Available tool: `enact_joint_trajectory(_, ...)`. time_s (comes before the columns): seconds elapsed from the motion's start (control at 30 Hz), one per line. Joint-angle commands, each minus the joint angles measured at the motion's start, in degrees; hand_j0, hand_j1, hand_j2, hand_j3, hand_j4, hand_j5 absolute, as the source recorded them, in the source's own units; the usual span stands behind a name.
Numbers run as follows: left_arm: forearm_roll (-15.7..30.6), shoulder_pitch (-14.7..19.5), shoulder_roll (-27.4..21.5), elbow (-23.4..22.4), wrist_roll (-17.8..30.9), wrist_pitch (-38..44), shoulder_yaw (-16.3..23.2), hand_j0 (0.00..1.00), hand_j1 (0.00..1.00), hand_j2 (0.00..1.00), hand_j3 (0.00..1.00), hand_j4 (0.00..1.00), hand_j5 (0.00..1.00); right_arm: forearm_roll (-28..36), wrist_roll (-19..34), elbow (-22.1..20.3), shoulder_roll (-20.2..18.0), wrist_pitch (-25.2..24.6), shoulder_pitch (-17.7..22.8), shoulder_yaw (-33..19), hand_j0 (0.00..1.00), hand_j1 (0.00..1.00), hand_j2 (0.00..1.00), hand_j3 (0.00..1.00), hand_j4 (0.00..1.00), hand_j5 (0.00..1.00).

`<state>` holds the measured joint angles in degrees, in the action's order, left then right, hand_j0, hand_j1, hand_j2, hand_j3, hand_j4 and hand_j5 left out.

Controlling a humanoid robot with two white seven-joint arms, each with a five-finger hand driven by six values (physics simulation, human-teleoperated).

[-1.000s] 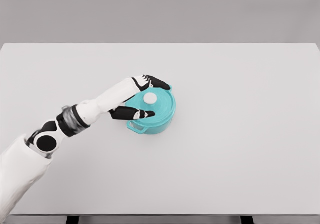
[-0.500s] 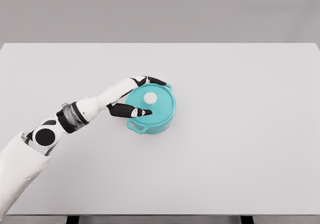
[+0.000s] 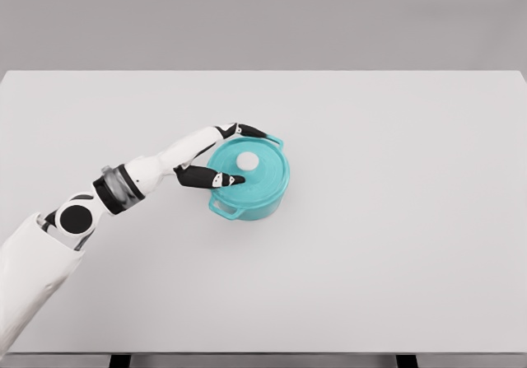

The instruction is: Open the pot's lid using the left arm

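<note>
White left arm (image 3: 49, 244) rising from the lower-left corner, past a black round joint and a grey wrist band, slanting up and right across the table (image 3: 395, 253). Left hand (image 3: 216, 156) at the left flank of the pot (image 3: 251, 188), fingers spread wide and holding nothing. Upper fingers (image 3: 249, 131) stretched along the far-left rim, black tips close to or touching the edge; cannot tell which. Thumb (image 3: 216, 179) laid level over the near-left part of the lid (image 3: 251, 169), its tip short of the knob (image 3: 247, 161). Teal pot a little left of the table's middle, upright, with one loop handle at the lower left toward the camera and another at the upper right. Lid in the same teal seated flat on the pot, closed, rim all round in line with the body. White round knob at the lid's centre, free of both thumb and fingers. Rest of the table pale grey, running to the right edge; grey wall behind.
</note>
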<state>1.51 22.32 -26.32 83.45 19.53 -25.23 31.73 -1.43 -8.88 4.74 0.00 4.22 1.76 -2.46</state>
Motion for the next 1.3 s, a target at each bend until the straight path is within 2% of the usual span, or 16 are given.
enact_joint_trajectory(0.0, 0.34, -0.09, 0.13, -0.31, -0.02, 0.1, 0.0, 0.79, 0.79, 0.79, 0.79, 0.79, 0.79, 0.03, 0.0, 0.01, 0.0, 0.0, 0.0, 0.0, 1.0, 1.0, 1.0, 1.0, 1.0, 1.0)
enact_joint_trajectory(0.13, 0.34, 0.0, 0.22, -0.22, -0.02, 0.1, 0.79, 0.73, 0.73, 0.73, 0.73, 0.73, 0.73, 0.03, 0.0, 0.01, 0.0, 0.0, 0.0, 0.0, 1.0, 1.0, 1.0, 1.0, 1.0, 1.0)
enact_joint_trajectory(0.5, -0.28, -0.18, 0.22, -0.31, -0.11, 0.1, 1.14, 0.73, 0.73, 0.73, 0.73, 0.73, 0.73, 0.03, 0.0, 0.01, 0.0, 0.0, 0.0, 0.0, 1.0, 1.0, 1.0, 1.0, 1.0, 1.0)
enact_joint_trajectory(0.6, -2.21, -0.09, 0.22, -0.31, -0.11, 0.01, 1.05, 0.73, 0.73, 0.73, 0.73, 0.73, 0.73, 0.03, 0.0, 0.01, 0.0, 0.0, 0.0, 0.0, 1.0, 1.0, 1.0, 1.0, 1.0, 1.0)
enact_joint_trajectory(1.27, -3.0, 0.62, 1.62, -1.71, -0.11, -0.08, 0.61, 0.72, 0.72, 0.72, 0.72, 0.72, 0.72, 0.03, 0.0, 0.01, 0.0, 0.0, 0.0, 0.0, 1.0, 1.0, 1.0, 1.0, 1.0, 1.0)
